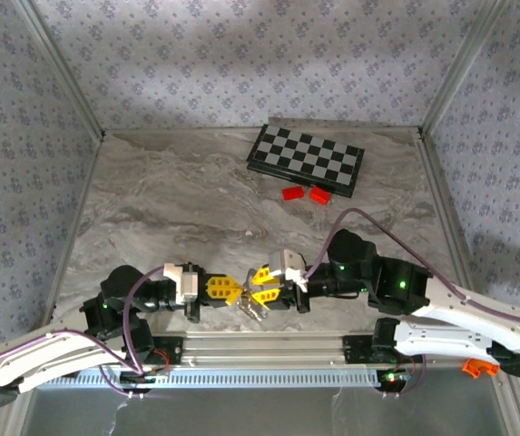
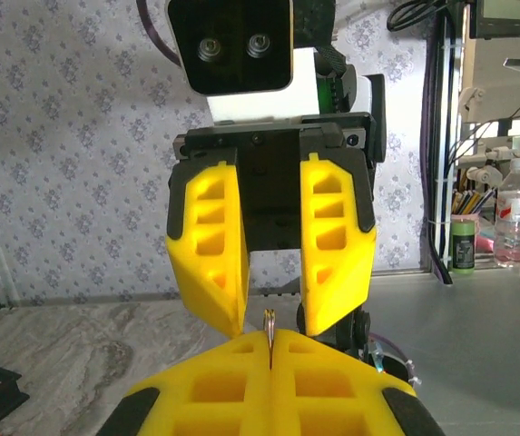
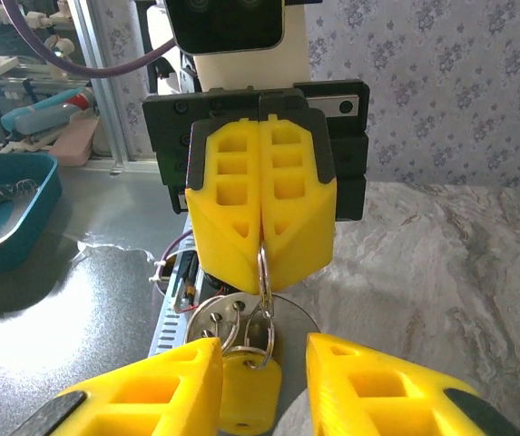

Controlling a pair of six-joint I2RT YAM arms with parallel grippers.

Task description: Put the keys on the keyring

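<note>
My left gripper [image 2: 269,341] is shut on a thin metal keyring [image 2: 269,322], which stands edge-on between its yellow fingertips. In the right wrist view that keyring [image 3: 263,263] hangs down from the left gripper [image 3: 261,271]. Below it dangle more rings, a round silver tag [image 3: 232,313] and a yellow-headed key [image 3: 249,395]. My right gripper [image 3: 264,354] faces the left one, open, with its fingers on either side of the hanging bunch and not touching it. From above, both grippers [image 1: 232,291] [image 1: 266,286] meet tip to tip near the table's front edge, the keys [image 1: 255,309] just below them.
A folded chessboard [image 1: 306,158] lies at the back right, with two red blocks [image 1: 292,193] [image 1: 319,194] in front of it. The metal rail [image 1: 269,350] of the arm bases runs in front of the grippers. A blue tray [image 3: 5,218] sits off the table.
</note>
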